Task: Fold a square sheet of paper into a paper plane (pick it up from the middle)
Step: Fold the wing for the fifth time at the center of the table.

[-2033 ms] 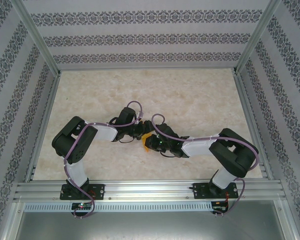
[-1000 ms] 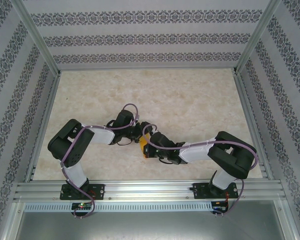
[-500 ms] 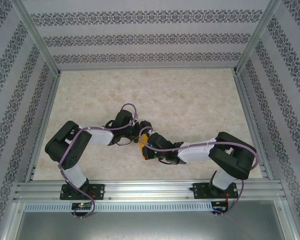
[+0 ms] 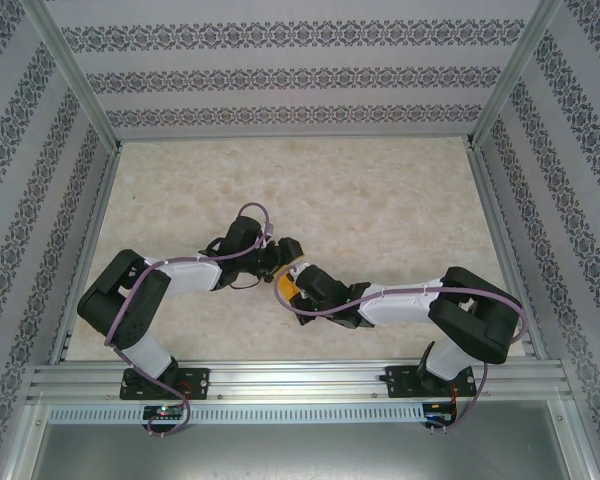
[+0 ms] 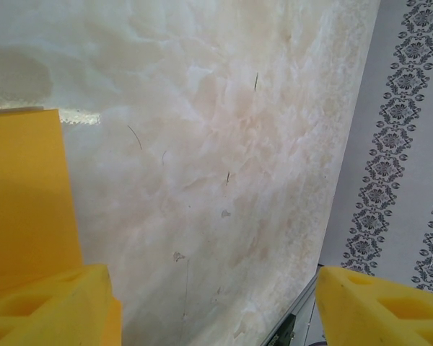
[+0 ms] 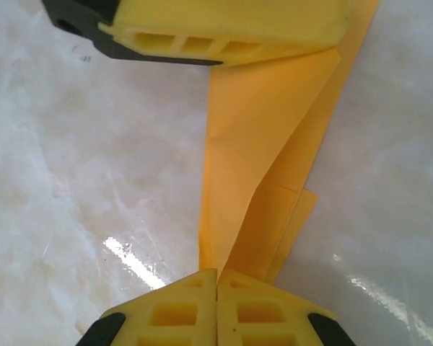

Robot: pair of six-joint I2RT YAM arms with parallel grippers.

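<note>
The square sheet of paper is folded into a narrow, creased orange-yellow paper plane (image 6: 263, 137) that lies over the marble table. My right gripper (image 6: 216, 277) is shut on its near end, pads pressed together with the paper pinched between them. At mid-table the right gripper (image 4: 302, 288) meets my left gripper (image 4: 280, 258), with a bit of the paper plane (image 4: 288, 283) showing between them. One left finger (image 6: 231, 29) rests at the paper's far end. My left gripper (image 5: 216, 306) is open, nothing between its pads, and the paper plane (image 5: 25, 194) lies beside its left finger (image 5: 50, 306).
The marble table (image 4: 380, 190) has free room behind and to both sides of the grippers. Aluminium rails (image 4: 300, 380) run along the near edge, and patterned walls (image 4: 280, 75) enclose the back and sides.
The left gripper's jaws have opened wider and its arm has drawn its elbow back to the left. The right gripper, still shut on the paper, has shifted slightly toward the near edge.
</note>
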